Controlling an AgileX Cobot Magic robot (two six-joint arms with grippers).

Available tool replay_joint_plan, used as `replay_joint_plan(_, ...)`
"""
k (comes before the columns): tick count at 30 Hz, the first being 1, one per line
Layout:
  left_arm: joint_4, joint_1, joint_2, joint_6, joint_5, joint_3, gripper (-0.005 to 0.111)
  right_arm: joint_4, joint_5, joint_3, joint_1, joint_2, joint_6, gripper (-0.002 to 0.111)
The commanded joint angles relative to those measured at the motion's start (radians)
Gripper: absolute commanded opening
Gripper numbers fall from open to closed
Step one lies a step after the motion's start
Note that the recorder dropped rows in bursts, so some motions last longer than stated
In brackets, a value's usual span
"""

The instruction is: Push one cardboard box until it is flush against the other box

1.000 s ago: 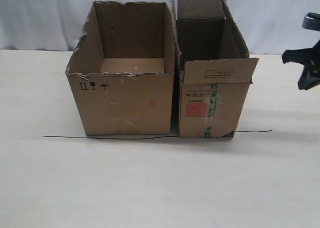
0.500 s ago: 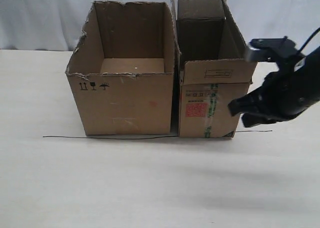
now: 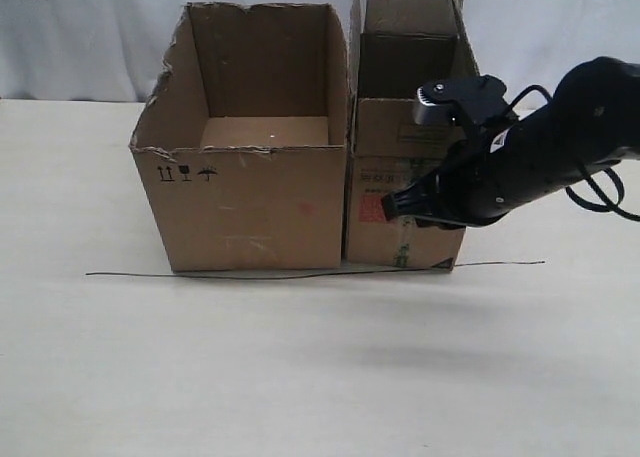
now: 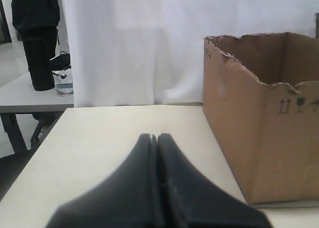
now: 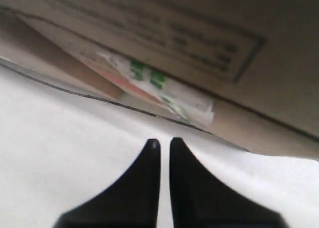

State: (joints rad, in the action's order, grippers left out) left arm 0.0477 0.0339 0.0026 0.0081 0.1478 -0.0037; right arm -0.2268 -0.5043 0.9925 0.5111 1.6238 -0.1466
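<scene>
The narrower box [image 3: 405, 67] with upright flaps stands right of the wider torn-rimmed box [image 3: 250, 192], their facing sides touching as far as I can see. My right arm crosses the narrow box's front, hiding the right part of the red label. The right gripper [image 3: 392, 205] is low against that face, fingers nearly together with nothing between them. The right wrist view shows the right gripper [image 5: 161, 140] above the white table, pointing at the narrow box [image 5: 209, 33] and its green-printed tape [image 5: 149, 81]. The left gripper [image 4: 154, 136] is shut and empty, off to the side of the wide box [image 4: 259, 123].
A thin black wire [image 3: 200, 274] lies on the table along the boxes' front edges. A white curtain [image 3: 90, 37] hangs behind the table. In the left wrist view a second table [image 4: 30, 96] and a dark-clothed person [image 4: 37, 33] stand beyond the table's end.
My right arm swung in from the far right and down across the narrow box's front. The narrow box shifted left and the gap to the wide box closed.
</scene>
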Motion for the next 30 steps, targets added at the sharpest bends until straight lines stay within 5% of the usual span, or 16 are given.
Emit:
replay_joint_plan(1,-0.001,0.002,-0.003,-0.002,-0.005,0.004,0.0,0.014,-0.136,0.036,0.001,-0.008,0.003,0.005)
replay_joint_plan(6,-0.001,0.002,-0.003,-0.002,-0.005,0.004,0.0,0.161,-0.574,0.166,0.001,-0.154,0.033,0.005)
replay_joint_plan(8,-0.001,0.002,-0.003,-0.002,-0.005,0.004,0.0,0.444,-0.659,0.241,-0.005,-0.235,0.194,0.005)
replay_joint_plan(11,-0.001,0.002,-0.003,-0.002,-0.005,0.004,0.0,0.492,-0.582,0.301,-0.142,-0.248,0.231,0.005)
replay_joint_plan(13,-0.001,0.002,-0.003,-0.002,-0.005,0.004,0.0,0.323,-0.443,0.324,-0.326,-0.176,0.121,0.005)
replay_joint_plan(15,-0.001,0.002,-0.003,-0.002,-0.005,0.004,0.0,-0.085,-0.424,0.388,-0.527,0.017,-0.086,0.005)
replay_joint_plan(17,-0.001,0.002,-0.003,-0.002,-0.005,0.004,0.0,-0.422,-0.415,0.441,-0.609,0.179,-0.247,0.005)
replay_joint_plan(22,0.003,0.002,-0.003,-0.002,-0.005,0.004,0.0,-0.643,-0.273,0.575,-0.571,0.397,-0.302,0.005)
replay_joint_plan(30,0.003,0.002,-0.003,-0.002,-0.005,0.004,0.0,-0.655,-0.257,0.774,-0.529,0.553,-0.252,0.005)
